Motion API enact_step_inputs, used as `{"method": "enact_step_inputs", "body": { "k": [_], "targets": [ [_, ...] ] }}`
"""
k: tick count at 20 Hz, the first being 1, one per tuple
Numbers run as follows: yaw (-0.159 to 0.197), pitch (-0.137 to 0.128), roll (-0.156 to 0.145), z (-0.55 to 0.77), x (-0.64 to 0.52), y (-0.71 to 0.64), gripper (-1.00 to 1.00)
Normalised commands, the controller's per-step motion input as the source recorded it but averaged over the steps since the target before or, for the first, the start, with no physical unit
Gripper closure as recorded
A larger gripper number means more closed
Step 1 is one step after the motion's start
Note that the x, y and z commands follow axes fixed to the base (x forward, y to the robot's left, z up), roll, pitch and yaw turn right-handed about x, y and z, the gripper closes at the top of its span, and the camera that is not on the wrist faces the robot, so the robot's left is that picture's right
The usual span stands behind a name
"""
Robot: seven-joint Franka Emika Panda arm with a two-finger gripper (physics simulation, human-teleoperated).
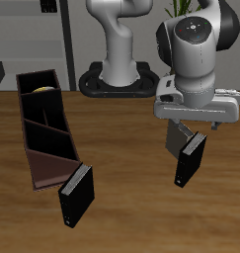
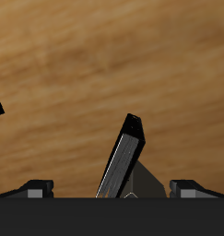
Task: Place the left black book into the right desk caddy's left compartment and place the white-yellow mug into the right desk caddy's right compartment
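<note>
The left black book (image 1: 188,163) stands upright on the table, directly under my gripper (image 1: 187,141). In the wrist view the book (image 2: 124,152) rises between my two fingertips (image 2: 35,188), which stand wide apart on either side without touching it. The gripper (image 2: 113,192) is open. The right desk caddy (image 1: 44,133) lies lengthwise at the far side of the table from the gripper. The white-yellow mug (image 1: 42,90) shows as a yellowish rim inside the caddy's small far-end section. The larger section with the slanted divider (image 1: 54,148), nearer the front, holds nothing.
A second black book (image 1: 75,195) stands on the table just in front of the caddy's near end. The robot's base (image 1: 117,69) is at the back.
</note>
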Motion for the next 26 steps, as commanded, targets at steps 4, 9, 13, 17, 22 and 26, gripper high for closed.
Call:
{"method": "enact_step_inputs", "body": {
  "k": [4, 9, 13, 17, 22, 26],
  "targets": [
    [-0.052, -0.009, 0.018, -0.19, -0.08, -0.03, -1.0],
    [-0.003, 0.008, -0.016, -0.27, 0.13, -0.14, -1.0],
    [-0.006, 0.03, -0.013, -0.33, 0.05, -0.03, -1.0],
    [-0.046, 0.055, 0.006, -0.38, -0.05, 0.07, -1.0],
    [0.0, 0.026, 0.045, -0.29, -0.08, 0.2, -1.0],
    [-0.008, 0.042, 0.002, -0.27, -0.01, 0.05, 1.0]
  ]
}}
